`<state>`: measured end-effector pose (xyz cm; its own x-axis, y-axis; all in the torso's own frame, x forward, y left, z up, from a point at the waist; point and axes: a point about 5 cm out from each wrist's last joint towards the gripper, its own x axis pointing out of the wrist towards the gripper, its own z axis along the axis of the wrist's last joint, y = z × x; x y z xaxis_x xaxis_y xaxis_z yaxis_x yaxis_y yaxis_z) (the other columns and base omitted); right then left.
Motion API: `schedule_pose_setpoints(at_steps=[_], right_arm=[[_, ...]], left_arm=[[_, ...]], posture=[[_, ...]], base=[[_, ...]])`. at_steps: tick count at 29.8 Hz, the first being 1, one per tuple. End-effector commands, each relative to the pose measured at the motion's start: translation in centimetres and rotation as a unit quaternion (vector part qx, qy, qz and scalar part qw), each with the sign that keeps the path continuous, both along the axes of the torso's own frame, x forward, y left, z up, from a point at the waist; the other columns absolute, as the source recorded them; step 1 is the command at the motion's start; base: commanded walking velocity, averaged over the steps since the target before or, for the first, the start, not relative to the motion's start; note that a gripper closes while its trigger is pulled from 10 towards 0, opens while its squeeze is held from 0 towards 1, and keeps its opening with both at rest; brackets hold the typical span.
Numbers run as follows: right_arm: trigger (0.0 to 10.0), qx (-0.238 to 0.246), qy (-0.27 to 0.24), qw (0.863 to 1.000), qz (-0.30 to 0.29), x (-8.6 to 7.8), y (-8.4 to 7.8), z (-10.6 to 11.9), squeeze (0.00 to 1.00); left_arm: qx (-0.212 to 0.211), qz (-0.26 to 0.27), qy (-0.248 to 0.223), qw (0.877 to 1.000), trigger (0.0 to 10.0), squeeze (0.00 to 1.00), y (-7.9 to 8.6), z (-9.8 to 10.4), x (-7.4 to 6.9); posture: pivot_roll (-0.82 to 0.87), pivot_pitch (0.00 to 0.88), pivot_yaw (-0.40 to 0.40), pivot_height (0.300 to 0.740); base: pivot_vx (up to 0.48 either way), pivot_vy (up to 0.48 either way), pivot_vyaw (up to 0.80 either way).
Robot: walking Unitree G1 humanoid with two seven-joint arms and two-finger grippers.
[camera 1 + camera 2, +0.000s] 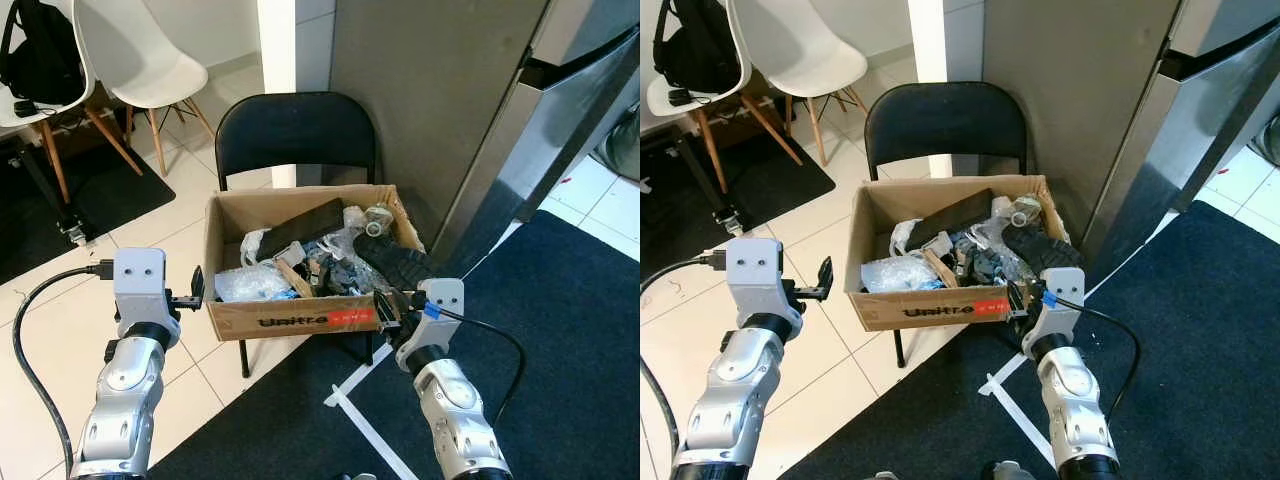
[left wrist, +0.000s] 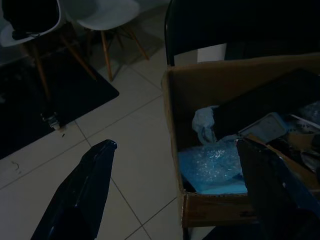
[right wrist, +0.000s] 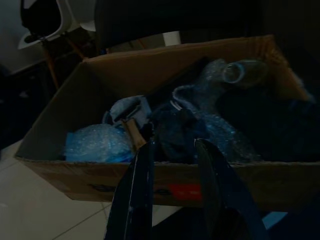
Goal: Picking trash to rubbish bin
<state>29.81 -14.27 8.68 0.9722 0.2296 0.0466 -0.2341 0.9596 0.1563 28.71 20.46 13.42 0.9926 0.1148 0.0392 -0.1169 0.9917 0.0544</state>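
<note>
A cardboard box [image 1: 300, 318] printed "Unitree" sits on a black folding chair [image 1: 297, 130]. It holds trash: a flat black panel [image 1: 305, 228], a clear plastic bottle [image 1: 378, 218], a crumpled clear-blue plastic bag [image 1: 250, 283] and a black shoe-like item [image 1: 400, 262]. My left gripper [image 1: 195, 290] hovers just outside the box's front left corner, fingers [image 2: 85, 190] spread wide and empty. At the front right corner, my right gripper [image 1: 385, 305] points over the front wall at the trash. Its fingers [image 3: 142, 195] stand a little apart with nothing between them.
A tall grey steel cabinet [image 1: 470, 110] stands close behind and right of the box. Two white chairs [image 1: 140, 60] and a backpack [image 1: 40, 50] are at the back left. Dark blue carpet [image 1: 570, 330] with a white tape line [image 1: 360, 410] lies under me; tiles are on the left.
</note>
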Motion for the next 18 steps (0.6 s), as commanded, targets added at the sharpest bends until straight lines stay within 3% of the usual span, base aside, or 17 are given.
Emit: schedule_pose_setpoints(at_steps=[1,5,9,12,18], right_arm=[[10.0,0.004,0.012,1.000,0.007,-0.4,0.2,-0.6,0.00],[10.0,0.008,0.016,1.000,0.000,-0.5,0.0,-0.8,0.00],[10.0,-0.026,0.021,0.999,-0.027,-0.5,-0.6,-1.2,0.00],[10.0,0.002,0.027,0.999,-0.039,-0.3,-0.9,-1.2,0.00],[10.0,0.008,0.040,0.998,-0.050,-0.6,-1.4,-1.6,0.00]], left_arm=[[0.000,-0.008,0.015,1.000,10.0,0.00,-0.2,-0.7,-0.2],[0.007,-0.010,0.014,1.000,10.0,0.00,-0.5,-0.7,-0.2],[0.010,-0.018,0.020,1.000,10.0,0.00,-0.8,-0.9,-0.2],[0.013,-0.017,0.015,1.000,10.0,0.00,-0.8,-0.7,0.1],[0.003,-0.022,0.023,0.999,10.0,0.00,-1.0,-0.9,0.3]], posture=[[0.08,0.167,0.021,0.740],[0.09,0.162,0.013,0.740],[0.08,0.168,0.018,0.740],[0.08,0.167,0.029,0.740],[0.08,0.163,0.024,0.740]], base=[[0.000,0.000,-0.44],[0.000,0.000,-0.80],[0.000,0.000,-0.80],[0.000,0.000,-0.80],[0.000,0.000,-0.80]])
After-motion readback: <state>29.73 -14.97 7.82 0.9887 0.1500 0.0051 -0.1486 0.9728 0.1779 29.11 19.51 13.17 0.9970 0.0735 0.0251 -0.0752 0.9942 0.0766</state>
